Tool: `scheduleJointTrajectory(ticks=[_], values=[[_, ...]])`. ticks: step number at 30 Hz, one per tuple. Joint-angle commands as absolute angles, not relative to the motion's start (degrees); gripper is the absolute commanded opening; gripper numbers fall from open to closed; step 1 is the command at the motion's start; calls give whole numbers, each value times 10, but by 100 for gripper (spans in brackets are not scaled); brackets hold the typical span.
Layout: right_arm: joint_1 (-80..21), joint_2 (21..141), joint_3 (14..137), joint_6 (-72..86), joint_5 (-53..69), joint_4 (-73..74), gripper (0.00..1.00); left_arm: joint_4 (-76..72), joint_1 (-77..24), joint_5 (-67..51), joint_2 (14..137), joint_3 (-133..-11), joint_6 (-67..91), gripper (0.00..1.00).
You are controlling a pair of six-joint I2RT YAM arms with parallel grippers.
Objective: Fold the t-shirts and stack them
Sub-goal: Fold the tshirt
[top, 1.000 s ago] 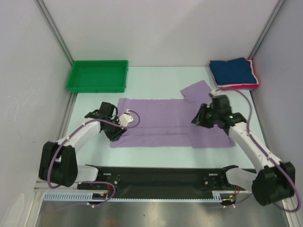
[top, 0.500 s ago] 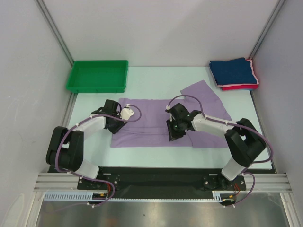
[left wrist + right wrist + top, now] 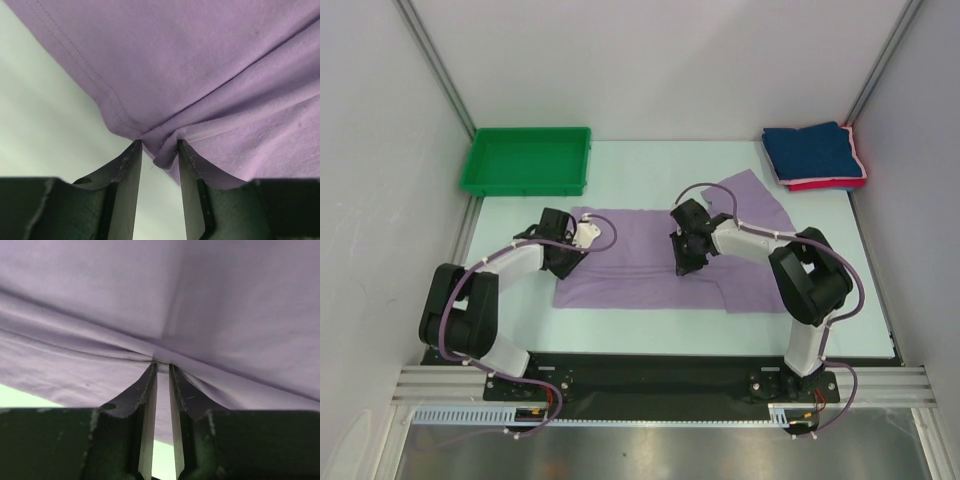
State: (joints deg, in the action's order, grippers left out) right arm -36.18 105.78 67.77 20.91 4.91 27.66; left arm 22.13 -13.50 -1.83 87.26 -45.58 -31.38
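Pale lavender cloth t-shirt (image 3: 650, 275) lies spread mid-table, one sleeve toward far right. We judge a fold is under way. The left gripper (image 3: 160, 147) is part open at its left edge, and the right gripper (image 3: 162, 367) is slightly open at a gathered ridge mid-shirt. Next, both need to grip, lift together and carry the cloth over. Folded navy blue t-shirt (image 3: 812, 150) sits on the pink-red t-shirt (image 3: 825, 184) far right. Green plastic tray (image 3: 525, 188) far left. Bare pale table (image 3: 640, 170) beyond gives room.

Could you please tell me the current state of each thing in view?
lavender t-shirt, spread flat, with both grippers at it.
navy t-shirt, folded, lying on the pink-red t-shirt.
pink-red t-shirt, folded, bottom of the stack.
green tray, empty.
left gripper, jaws part open at the lavender t-shirt.
right gripper, jaws slightly open at the lavender t-shirt.
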Motion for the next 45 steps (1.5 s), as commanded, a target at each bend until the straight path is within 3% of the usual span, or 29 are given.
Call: scheduleJointTrajectory(ticks=[1, 11, 14, 18, 25, 37, 39, 40, 43, 45], values=[[-344, 1068, 704, 212, 4, 276, 22, 196, -127, -5, 878, -479, -302, 41], [-310, 1091, 766, 185, -20, 306, 22, 193, -113, -2, 871, -496, -298, 47], [-301, 1053, 770, 164, -25, 345, 30, 201, -108, 7, 865, -506, -301, 47], [-301, 985, 732, 193, -135, 437, 40, 206, -106, -17, 860, -490, -309, 47], [-318, 890, 591, 250, -111, 428, 45, 197, -107, -52, 852, -469, -313, 48], [-314, 985, 597, 223, -113, 367, 37, 203, -107, -62, 853, -475, -310, 47], [-316, 995, 601, 225, -119, 364, 31, 204, -107, -62, 851, -474, -311, 46], [-316, 998, 603, 225, -123, 366, 23, 202, -107, -62, 849, -473, -310, 43], [-314, 994, 611, 225, -133, 369, 14, 202, -107, -65, 846, -470, -312, 33], [-315, 994, 622, 225, -136, 374, 6, 202, -107, -66, 846, -471, -311, 22]])
